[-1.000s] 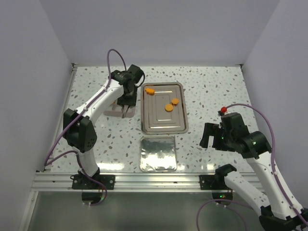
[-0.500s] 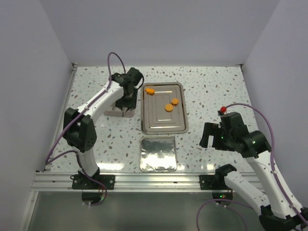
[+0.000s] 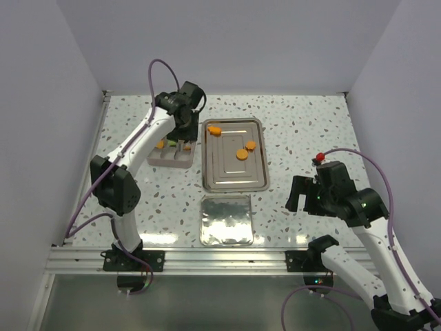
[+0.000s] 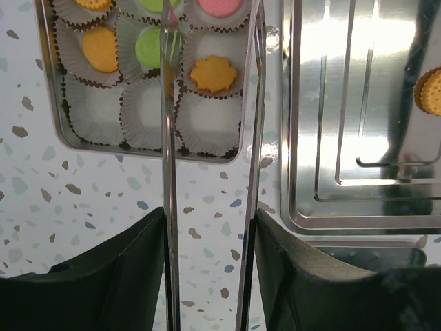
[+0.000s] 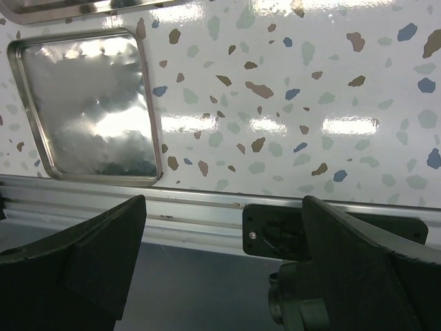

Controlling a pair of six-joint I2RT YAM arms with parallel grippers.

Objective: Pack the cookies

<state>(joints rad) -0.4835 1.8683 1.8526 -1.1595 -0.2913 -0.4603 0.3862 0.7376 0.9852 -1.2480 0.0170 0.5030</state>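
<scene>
My left gripper (image 3: pixel 183 127) is shut on a pair of metal tongs (image 4: pixel 167 138), whose two arms stand apart with nothing between them. The tips reach over a small metal box (image 4: pixel 63 127) lined with white paper cups. In the cups lie cookies: an orange one (image 4: pixel 100 48), a green one (image 4: pixel 153 47), a pink one (image 4: pixel 220 5) and a scalloped orange one (image 4: pixel 213 74). Three orange cookies (image 3: pixel 215 129) (image 3: pixel 251 145) (image 3: pixel 242 154) lie on the steel tray (image 3: pixel 234 176). My right gripper (image 5: pixel 224 262) hangs open and empty over the table's near edge.
A flat steel lid (image 3: pixel 226 220) lies in front of the tray, near the table's front rail (image 3: pixel 207 258). The box (image 3: pixel 170 157) sits just left of the tray. White walls close the left, back and right sides.
My left arm has drawn back toward the rear wall and risen, uncovering the box. The tongs' arms have spread wider. The right arm has not moved.
</scene>
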